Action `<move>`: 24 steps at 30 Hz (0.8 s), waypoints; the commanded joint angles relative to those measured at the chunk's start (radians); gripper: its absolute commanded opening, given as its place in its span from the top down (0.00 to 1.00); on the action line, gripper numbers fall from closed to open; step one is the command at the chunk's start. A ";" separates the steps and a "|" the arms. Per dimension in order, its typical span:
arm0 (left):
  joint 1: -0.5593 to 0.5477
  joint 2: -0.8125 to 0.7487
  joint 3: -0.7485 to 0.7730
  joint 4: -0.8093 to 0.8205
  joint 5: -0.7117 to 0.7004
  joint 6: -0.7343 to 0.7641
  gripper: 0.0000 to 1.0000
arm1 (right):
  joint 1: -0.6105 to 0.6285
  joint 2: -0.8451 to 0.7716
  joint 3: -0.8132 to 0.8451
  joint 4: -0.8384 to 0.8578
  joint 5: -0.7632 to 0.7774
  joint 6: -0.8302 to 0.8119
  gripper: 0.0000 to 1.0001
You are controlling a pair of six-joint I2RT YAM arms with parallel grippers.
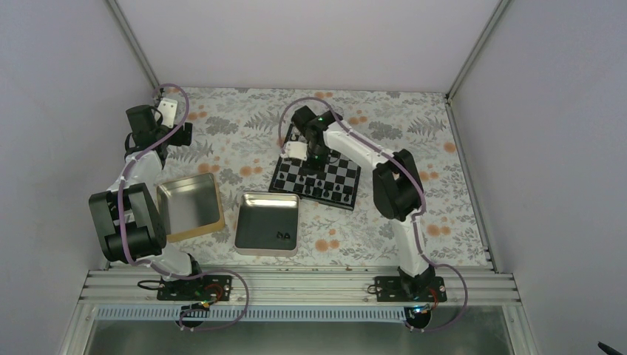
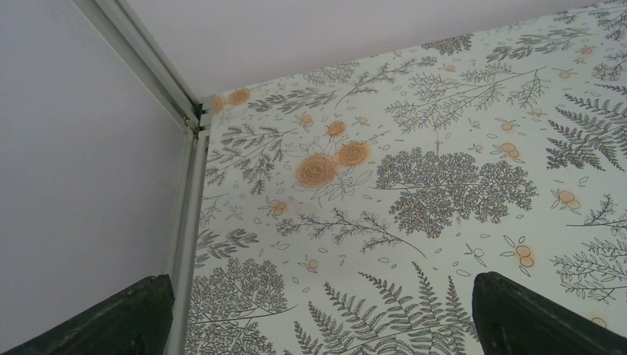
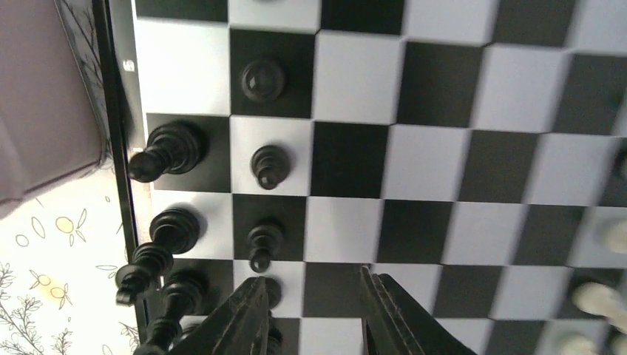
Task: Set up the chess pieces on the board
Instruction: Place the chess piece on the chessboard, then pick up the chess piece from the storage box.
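Note:
The board (image 1: 341, 173) lies at the table's middle, and its checks fill the right wrist view (image 3: 429, 89). Several black chess pieces (image 1: 326, 191) stand along its near edge. In the right wrist view black pawns (image 3: 269, 164) and taller black pieces (image 3: 166, 148) stand in the two columns by the board's left border. My right gripper (image 3: 314, 296) hangs open just above the board, empty. Its left finger (image 3: 244, 314) is beside a partly hidden black pawn (image 3: 275, 291). My left gripper (image 2: 318, 318) is wide open and empty over bare tablecloth at the far left corner (image 1: 159, 122).
A silver rectangular tin (image 1: 255, 222) in front of the board holds a couple of black pieces (image 1: 282, 237). A gold-rimmed tin (image 1: 191, 207) lies left of it. Pale pieces (image 3: 591, 297) stand at the right edge of the right wrist view. Walls and metal rails enclose the floral tablecloth.

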State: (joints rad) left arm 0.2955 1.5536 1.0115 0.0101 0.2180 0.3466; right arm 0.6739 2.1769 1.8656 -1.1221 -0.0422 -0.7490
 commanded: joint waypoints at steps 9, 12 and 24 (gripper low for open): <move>0.007 -0.001 0.030 0.018 0.008 -0.012 0.00 | 0.168 -0.098 0.117 -0.082 0.006 0.025 0.66; 0.007 0.002 0.031 0.016 0.009 -0.014 0.00 | 0.247 -0.092 0.081 -0.077 -0.041 0.029 0.66; 0.007 -0.008 0.021 0.013 0.015 -0.018 0.00 | 0.400 -0.078 -0.060 -0.084 -0.115 0.043 0.65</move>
State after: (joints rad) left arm 0.2955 1.5532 1.0172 0.0097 0.2184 0.3462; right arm 1.0603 2.0964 1.8469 -1.1873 -0.1307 -0.7288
